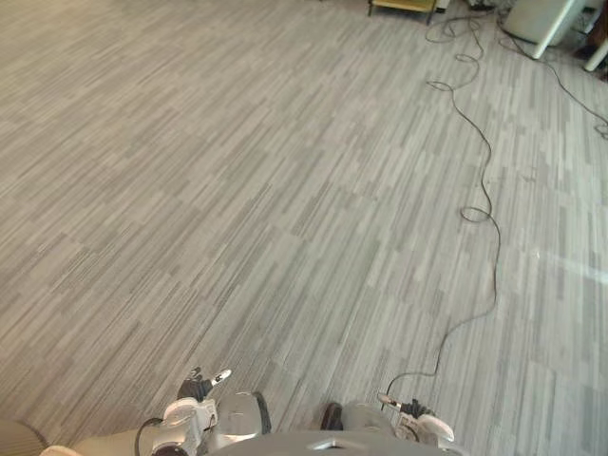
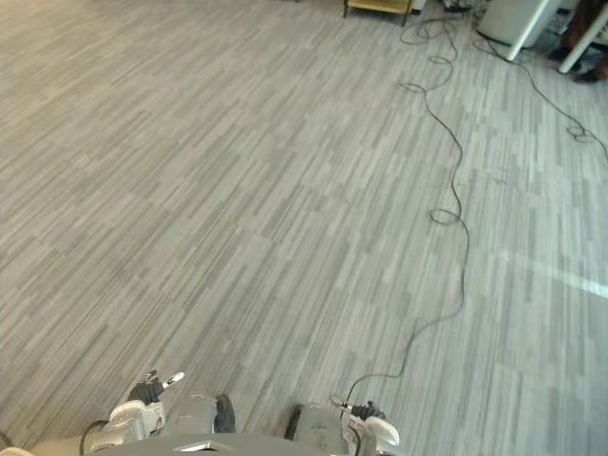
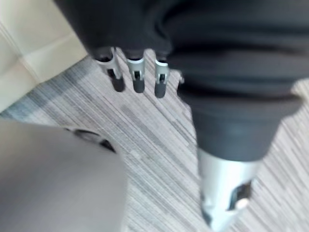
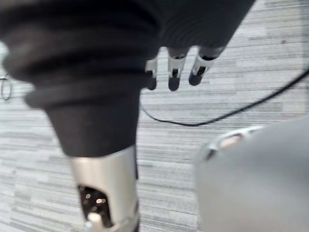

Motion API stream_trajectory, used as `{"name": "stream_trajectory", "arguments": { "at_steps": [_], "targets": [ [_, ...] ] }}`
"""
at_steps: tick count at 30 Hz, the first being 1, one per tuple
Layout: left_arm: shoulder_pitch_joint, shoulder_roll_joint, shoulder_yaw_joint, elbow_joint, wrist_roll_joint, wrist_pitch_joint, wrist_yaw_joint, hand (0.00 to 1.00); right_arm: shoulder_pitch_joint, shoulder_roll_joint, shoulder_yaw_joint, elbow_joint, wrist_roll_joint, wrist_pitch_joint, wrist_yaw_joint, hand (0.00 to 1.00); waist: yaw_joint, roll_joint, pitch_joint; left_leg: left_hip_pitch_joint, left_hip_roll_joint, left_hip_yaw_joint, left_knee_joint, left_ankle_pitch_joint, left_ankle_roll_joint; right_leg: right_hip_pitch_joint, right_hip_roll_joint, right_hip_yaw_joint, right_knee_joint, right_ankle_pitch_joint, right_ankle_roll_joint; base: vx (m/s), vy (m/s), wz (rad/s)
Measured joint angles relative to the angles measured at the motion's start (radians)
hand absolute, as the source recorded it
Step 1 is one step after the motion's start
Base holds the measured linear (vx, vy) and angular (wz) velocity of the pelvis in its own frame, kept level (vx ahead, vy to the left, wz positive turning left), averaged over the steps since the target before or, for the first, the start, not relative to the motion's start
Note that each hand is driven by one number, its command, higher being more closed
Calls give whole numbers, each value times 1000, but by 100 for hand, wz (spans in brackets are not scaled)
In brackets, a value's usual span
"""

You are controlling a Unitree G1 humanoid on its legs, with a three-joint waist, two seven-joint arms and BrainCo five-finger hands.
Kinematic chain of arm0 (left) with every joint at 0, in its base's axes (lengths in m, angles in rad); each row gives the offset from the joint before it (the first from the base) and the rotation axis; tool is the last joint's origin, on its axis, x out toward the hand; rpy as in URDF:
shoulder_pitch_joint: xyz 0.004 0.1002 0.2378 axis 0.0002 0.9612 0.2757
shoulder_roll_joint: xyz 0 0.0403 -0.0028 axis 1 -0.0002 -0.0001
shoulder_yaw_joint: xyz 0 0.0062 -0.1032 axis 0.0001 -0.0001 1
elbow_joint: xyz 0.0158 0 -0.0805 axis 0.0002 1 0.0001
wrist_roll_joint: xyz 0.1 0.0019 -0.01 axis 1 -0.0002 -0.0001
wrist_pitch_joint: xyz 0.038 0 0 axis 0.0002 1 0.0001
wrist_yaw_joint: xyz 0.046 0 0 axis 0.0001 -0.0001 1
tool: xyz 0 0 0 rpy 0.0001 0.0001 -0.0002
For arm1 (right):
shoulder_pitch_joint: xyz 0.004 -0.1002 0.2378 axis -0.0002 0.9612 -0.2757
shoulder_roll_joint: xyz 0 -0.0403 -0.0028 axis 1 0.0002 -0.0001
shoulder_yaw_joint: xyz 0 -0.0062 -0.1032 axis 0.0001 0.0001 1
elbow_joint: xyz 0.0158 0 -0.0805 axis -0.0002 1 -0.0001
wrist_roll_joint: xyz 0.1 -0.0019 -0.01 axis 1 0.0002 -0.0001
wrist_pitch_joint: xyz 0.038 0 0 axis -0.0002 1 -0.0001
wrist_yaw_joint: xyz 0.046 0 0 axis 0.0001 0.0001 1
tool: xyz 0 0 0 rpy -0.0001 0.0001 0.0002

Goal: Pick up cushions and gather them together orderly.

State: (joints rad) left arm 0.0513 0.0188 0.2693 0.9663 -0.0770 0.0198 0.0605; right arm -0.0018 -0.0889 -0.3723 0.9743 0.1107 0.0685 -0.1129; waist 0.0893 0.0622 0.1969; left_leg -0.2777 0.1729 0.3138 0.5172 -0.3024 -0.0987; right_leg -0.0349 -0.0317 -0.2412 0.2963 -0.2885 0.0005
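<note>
Ahead — wide floor point(image 1: 237, 190); cushion point(image 3: 34, 43) beside left robot hand point(image 3: 138, 79).

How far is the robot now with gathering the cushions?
Nothing looks done yet. The left hand and the right hand hang open over the carpet, holding nothing. A cream padded piece, perhaps a cushion, lies near the left hand. All picking up and gathering remains.
</note>
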Motion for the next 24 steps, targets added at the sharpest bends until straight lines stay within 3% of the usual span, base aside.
{"name": "stream_trajectory", "arguments": {
  "at_steps": [1, 2, 3, 4, 7, 9, 10, 11, 12, 13, 14, 17, 18, 20, 21, 22, 24],
  "targets": [
    [18, -4, 5, -3, 1, 0, 1, 0, -1, -1, -1, 1, 0, 0, 0, 0, 16, 4, -3, -11, -14, -5, -68, 30, 3, 17, 2, 18, -33, 9, 12, 189, 79, -71],
    [44, -10, 11, -1, 1, 6, 2, 0, -7, 3, 2, -1, 0, -1, 0, 0, 27, 10, -7, -19, -16, -11, -132, 102, 19, 37, 3, 39, -53, 17, 28, 201, 101, -90],
    [72, -14, 22, 10, -3, 11, 1, 0, -7, 6, 8, -6, 0, 0, 1, 0, 39, 10, -17, -10, -19, -15, -137, 170, 45, 52, 3, 61, -58, 10, 43, 346, 172, -84],
    [89, -14, 37, 18, -5, 20, 2, 0, 6, 28, 9, -10, 0, 0, 1, 0, 46, -9, -36, 1, -31, -8, -128, 180, 88, 65, -14, 89, -58, -1, 60, 354, 161, -51],
    [106, 4, 44, 28, -5, 24, 3, 0, 41, 63, 3, -7, 0, 1, 4, 0, 36, -51, -85, 2, -73, -1, -97, 121, 109, 66, -62, 95, -51, -10, 90, 478, 158, -10],
    [86, 27, 40, 49, -5, 25, 3, 0, 41, 81, -21, 7, 0, 1, 5, 0, 37, -80, -96, 36, -106, 11, -97, 94, 122, 5, -103, 143, 120, -19, 115, 470, 189, -11],
    [80, 34, 30, 49, -5, 25, 3, 0, 37, 82, -25, 14, -1, 1, 5, 0, 35, -87, -94, 71, -116, 16, -112, 82, 132, -49, -118, 160, 266, 0, 149, 402, 152, -6],
    [79, 42, 8, 47, -5, 25, 3, 0, 31, 77, -24, 17, -1, -1, 5, 0, 20, -88, -93, 109, -120, 15, -123, 73, 141, -90, -136, 157, 401, 58, 175, 307, 94, 5],
    [79, 46, -5, 47, -5, 25, 3, 0, 28, 75, -23, 20, -1, -1, 4, 0, 13, -87, -91, 132, -121, 12, -128, 69, 148, -106, -144, 147, 457, 104, 174, 310, 79, 7],
    [81, 50, -24, 45, -9, 25, 4, 0, 25, 72, -21, 23, -1, -3, 4, 0, 10, -84, -85, 196, -121, 10, -156, 58, 151, -126, -161, 121, 554, 182, 167, 401, 50, -10],
    [86, 52, -37, 44, -11, 25, 5, 0, 25, 67, -16, 25, -1, -6, 5, 0, 8, -72, -79, 298, -119, -6, -214, 27, 135, -151, -191, 60, 689, 181, 129, 467, 11, -15],
    [77, 59, -44, 42, -22, 25, 11, 0, 23, 60, 7, 23, -1, -12, 7, 0, -16, -80, -76, 433, -105, -18, -311, 5, 115, -262, -197, -14, 762, 61, 68, 411, -96, 1],
    [76, 59, -56, 43, -29, 25, 14, 0, 20, 56, 6, 22, 2, -17, 10, 0, -22, -74, -70, 468, -91, -15, -333, 1, 108, -300, -180, -32, 708, 22, 59, 284, -139, -1],
    [76, 62, -56, 44, -31, 24, 15, 0, 15, 50, 5, 22, 2, -24, 17, 0, -44, -76, -59, 509, -76, -26, -334, -6, 96, -325, -159, -75, 535, 17, 46, 345, -191, 13],
    [76, 69, -54, 43, -31, 24, 16, 0, 18, 51, 7, 22, 1, -24, 19, 0, -51, -89, -53, 536, -79, -46, -333, -20, 73, -321, -145, -74, 354, 73, 43, 418, -255, 26],
    [71, 80, -51, 49, -31, 23, 16, 0, 26, 54, -2, 23, 11, -26, 22, 0, -54, -108, -49, 556, -88, -66, -326, -42, 43, -302, -135, -73, 256, 153, -18, 344, -198, 14],
    [57, 48, -55, 57, -32, 26, 15, 0, 10, 29, -8, 23, 8, -29, 25, 0, -46, -51, -44, 562, -61, -107, -330, -52, 41, -267, -103, -92, 235, 151, -14, 308, -140, -3]
  ]
}}
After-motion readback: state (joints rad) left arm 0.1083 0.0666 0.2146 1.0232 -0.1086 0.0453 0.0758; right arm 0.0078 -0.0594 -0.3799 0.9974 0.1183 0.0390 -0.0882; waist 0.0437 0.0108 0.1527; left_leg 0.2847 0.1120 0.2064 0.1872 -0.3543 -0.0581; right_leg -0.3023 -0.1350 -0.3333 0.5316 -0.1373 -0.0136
